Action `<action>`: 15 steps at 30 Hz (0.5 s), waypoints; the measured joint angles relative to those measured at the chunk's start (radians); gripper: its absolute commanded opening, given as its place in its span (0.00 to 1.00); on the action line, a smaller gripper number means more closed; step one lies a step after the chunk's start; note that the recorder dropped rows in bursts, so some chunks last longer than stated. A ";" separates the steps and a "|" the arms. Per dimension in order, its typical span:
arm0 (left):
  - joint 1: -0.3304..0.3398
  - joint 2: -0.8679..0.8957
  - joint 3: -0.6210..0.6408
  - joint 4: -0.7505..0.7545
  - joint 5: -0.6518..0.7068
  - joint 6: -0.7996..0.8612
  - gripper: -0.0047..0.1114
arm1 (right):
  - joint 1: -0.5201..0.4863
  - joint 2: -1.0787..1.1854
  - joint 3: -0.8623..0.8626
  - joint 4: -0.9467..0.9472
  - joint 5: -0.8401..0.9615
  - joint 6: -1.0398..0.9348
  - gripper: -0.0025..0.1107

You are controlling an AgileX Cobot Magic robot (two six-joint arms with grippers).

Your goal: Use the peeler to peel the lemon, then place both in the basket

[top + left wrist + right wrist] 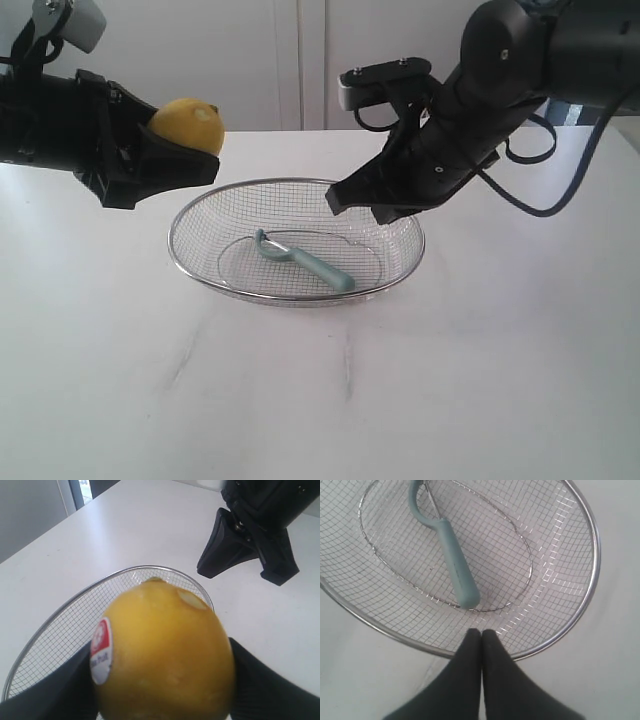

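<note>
My left gripper (pixel 190 150) is shut on the yellow lemon (pixel 186 124), holding it in the air above the left rim of the basket (pixel 415 262). The lemon (pixel 165 655) fills the left wrist view, its red-and-white sticker (pixel 101 650) facing the side, with the basket (pixel 47 630) below it. The teal peeler (pixel 305 260) lies flat inside the basket, seen as the peeler (pixel 452 555) on the mesh in the right wrist view. My right gripper (pixel 345 200) hangs shut and empty over the basket's far right rim (pixel 592 555); its fingertips (pixel 481 632) press together.
The basket stands on a white table (pixel 320 400). A white cabinet wall (pixel 300 60) runs behind the table. The right arm's black cables (pixel 540 150) loop over the table at the right.
</note>
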 measured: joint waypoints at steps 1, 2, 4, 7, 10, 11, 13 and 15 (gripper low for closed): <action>0.000 0.000 0.000 0.000 0.000 0.000 0.04 | 0.000 0.000 0.000 0.000 0.007 0.003 0.02; 0.000 0.000 0.000 0.000 0.000 0.000 0.04 | 0.000 -0.002 0.000 0.000 0.021 0.005 0.02; 0.000 0.000 0.000 0.000 0.000 0.000 0.04 | 0.000 -0.002 0.000 0.000 0.052 0.007 0.02; 0.000 0.000 0.000 0.000 0.000 0.000 0.04 | 0.000 -0.004 0.000 0.000 0.097 0.016 0.02; 0.000 0.000 0.000 0.000 0.000 0.000 0.04 | 0.000 -0.004 0.000 0.000 0.128 0.052 0.02; 0.000 0.000 0.000 0.000 0.000 0.000 0.04 | 0.000 -0.004 0.000 0.000 0.136 0.062 0.02; 0.000 0.000 0.000 0.000 0.000 0.000 0.04 | 0.000 -0.004 0.000 0.000 0.171 0.103 0.02; 0.000 0.000 0.000 0.000 0.000 0.000 0.04 | 0.000 -0.004 0.000 0.000 0.205 0.152 0.02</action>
